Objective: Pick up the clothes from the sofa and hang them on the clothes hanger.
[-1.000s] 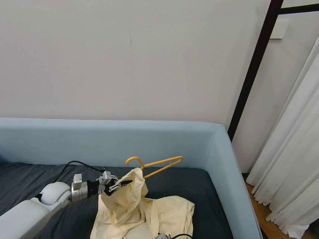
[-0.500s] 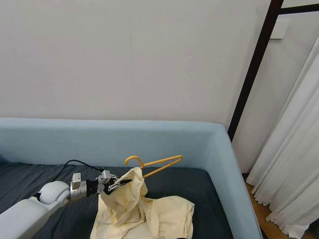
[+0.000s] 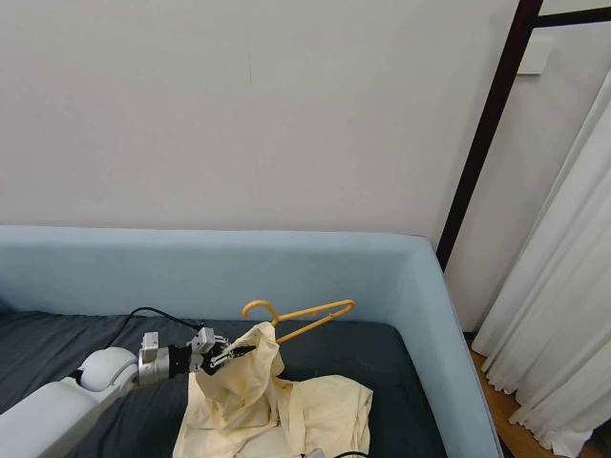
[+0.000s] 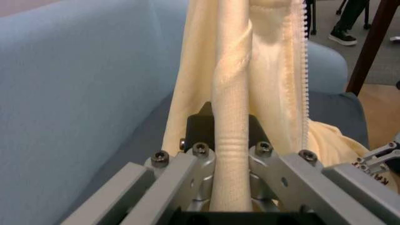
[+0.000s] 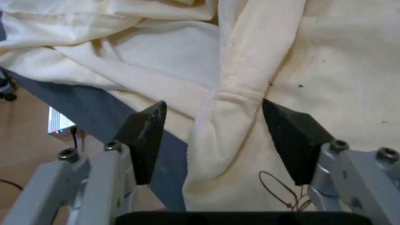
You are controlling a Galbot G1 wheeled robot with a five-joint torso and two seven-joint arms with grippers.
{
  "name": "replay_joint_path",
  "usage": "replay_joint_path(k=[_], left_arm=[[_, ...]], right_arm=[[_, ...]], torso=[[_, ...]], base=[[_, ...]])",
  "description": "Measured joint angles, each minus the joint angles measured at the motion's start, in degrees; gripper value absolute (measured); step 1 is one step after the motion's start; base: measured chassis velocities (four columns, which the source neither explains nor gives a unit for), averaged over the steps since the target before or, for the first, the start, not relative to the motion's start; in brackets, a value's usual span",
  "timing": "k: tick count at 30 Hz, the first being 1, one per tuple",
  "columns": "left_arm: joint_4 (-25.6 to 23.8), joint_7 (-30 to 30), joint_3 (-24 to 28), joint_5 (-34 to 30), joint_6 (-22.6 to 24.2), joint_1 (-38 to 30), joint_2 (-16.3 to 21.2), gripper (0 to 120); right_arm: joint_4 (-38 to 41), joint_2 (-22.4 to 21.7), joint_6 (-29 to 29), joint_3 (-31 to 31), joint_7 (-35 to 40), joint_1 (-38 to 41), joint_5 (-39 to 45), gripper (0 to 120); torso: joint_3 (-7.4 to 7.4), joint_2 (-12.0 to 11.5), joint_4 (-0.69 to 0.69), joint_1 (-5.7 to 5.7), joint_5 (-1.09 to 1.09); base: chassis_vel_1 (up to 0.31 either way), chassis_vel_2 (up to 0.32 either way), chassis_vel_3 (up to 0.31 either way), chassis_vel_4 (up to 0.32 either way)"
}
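Pale wall is seen behind a light-blue sofa (image 3: 286, 262) with a dark seat. At the left, the left gripper (image 3: 224, 355) is closed on a rolled edge of the cream garment (image 3: 277, 410). The cloth is lifted to a peak at the fingertips, and the rest is draped below the gripper onto the seat. A zipper is seen running along the cloth beside the jaws. Just beyond the gripper's tip, an orange hanger (image 3: 305, 315) juts tilted from the peak of the cloth, its hook nearest the gripper; whether it is threaded through the garment cannot be told. The right gripper (image 5: 216, 122) is held open over a fold of the lower cloth, with nothing clamped. Farther right of both, a black rack pole (image 3: 482, 143) and a white curtain (image 3: 563, 315) are seen beyond the sofa's end. The pick-up is judged partly done: the garment is gripped but not yet clear of the sofa, and the hanging is left. No brand, label or writing can be read.
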Motion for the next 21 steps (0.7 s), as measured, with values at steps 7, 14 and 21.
replay_joint_path(k=[7,14,21], left_arm=[[0.07,0.04,0.22,0.01,0.0,-0.05,-0.02,1],[0.42,0.06,0.27,0.04,-0.05,-0.07,-0.11,1],[0.71,0.08,0.07,0.09,-0.18,0.07,-0.42,1]], right_arm=[[-2.62,1.5,-0.1,0.35,0.47,0.29,1.65,88],[-2.76,2.46,-0.19,-0.08,0.96,-0.04,2.83,66],[-2.77,2.29,1.0,0.02,0.56,-0.9,1.72,44]], torso=[[0.0,0.0,0.0,0.0,0.0],[0.0,0.0,0.01,0.0,0.0],[0.0,0.0,0.0,0.0,0.0]], base=[[0.0,0.0,0.0,0.0],[0.0,0.0,0.0,0.0],[0.0,0.0,0.0,0.0]])
